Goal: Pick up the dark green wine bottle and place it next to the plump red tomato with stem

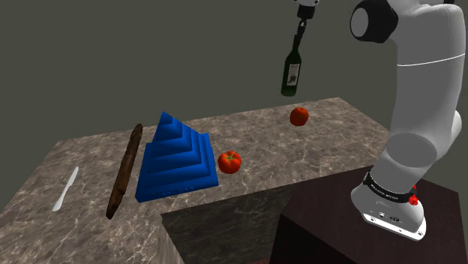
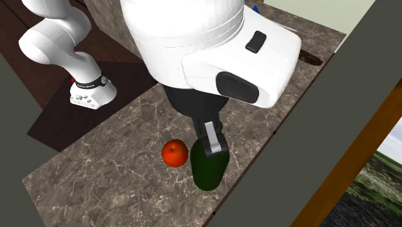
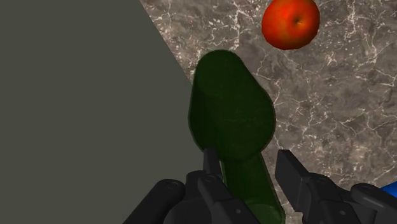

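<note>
My gripper (image 1: 301,31) is shut on the neck of the dark green wine bottle (image 1: 291,75), which hangs upright in the air above the far end of the marble counter (image 1: 247,135). In the wrist view the bottle (image 3: 232,118) runs out from between the fingers of the gripper (image 3: 248,164). A red round fruit (image 1: 299,115) lies on the counter just below and beside the bottle (image 2: 208,166); it also appears in the second exterior view (image 2: 174,153) and the wrist view (image 3: 291,22). A red tomato with a green stem (image 1: 229,161) sits nearer, by the blue pyramid.
A blue stepped pyramid (image 1: 176,157), a brown rolling pin (image 1: 124,169) and a white knife (image 1: 66,187) lie toward the shoulder view's left. The counter's back edge meets a grey wall (image 3: 76,95) right beside the bottle. The dark stand (image 1: 360,232) is at lower right.
</note>
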You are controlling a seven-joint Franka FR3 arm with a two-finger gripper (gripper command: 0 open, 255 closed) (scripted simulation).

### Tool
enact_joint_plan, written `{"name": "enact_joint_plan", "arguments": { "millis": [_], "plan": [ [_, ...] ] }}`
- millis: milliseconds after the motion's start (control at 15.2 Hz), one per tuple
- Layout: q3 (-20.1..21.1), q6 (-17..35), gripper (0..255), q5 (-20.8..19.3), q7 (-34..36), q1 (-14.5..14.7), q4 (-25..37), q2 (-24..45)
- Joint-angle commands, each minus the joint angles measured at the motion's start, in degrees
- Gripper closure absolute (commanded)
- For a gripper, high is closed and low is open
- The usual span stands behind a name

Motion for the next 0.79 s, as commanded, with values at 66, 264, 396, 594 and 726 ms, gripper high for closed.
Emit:
{"name": "enact_joint_plan", "arguments": {
  "millis": [66,264,396,594,726],
  "plan": [
    [0.03,-2.79,255,0.45,0.14,-0.89,3.65,0.87],
    [0.05,-0.79,255,-1.69,2.53,2.78,-1.59,-2.94],
    [0.35,1.01,255,-3.77,5.19,6.08,-6.23,-6.42],
    [1.28,3.16,255,-6.68,9.52,10.34,-11.97,-11.02],
    [2.18,4.28,255,-8.44,12.54,12.78,-15.16,-13.69]
  ]
}}
